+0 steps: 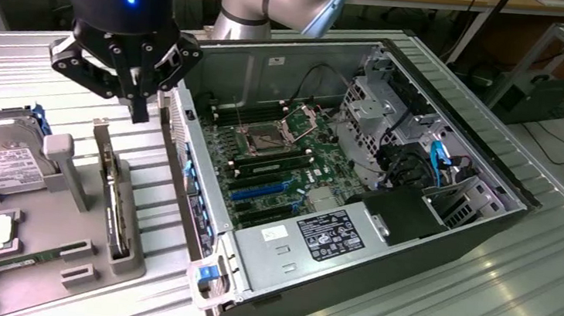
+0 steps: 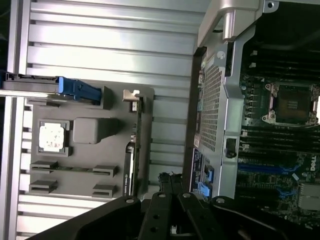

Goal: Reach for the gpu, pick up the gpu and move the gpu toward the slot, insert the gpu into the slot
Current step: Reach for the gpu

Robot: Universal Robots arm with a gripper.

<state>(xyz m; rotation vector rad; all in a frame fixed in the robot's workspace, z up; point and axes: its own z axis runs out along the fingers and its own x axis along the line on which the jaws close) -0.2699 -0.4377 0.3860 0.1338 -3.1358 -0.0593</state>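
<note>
Holds the jaws of the gripper [image 1: 139, 115] pressed together, pinching nothing. Finds the gpu [image 1: 114, 188] just below the jaws and apart from them, standing on its long edge in the grey holder [image 1: 46, 248], with the metal bracket end nearest to the jaws. Shows the slot [image 1: 258, 192] well apart from the jaws, on the green motherboard [image 1: 309, 149] inside the open computer case [image 1: 260, 63], beyond the case wall.

table [image 1: 516, 305]: ribbed glossy metal; holder [image 1: 47, 238]: matt grey plastic; gpu [image 1: 111, 182]: dark matt card, silver metal bracket
</note>
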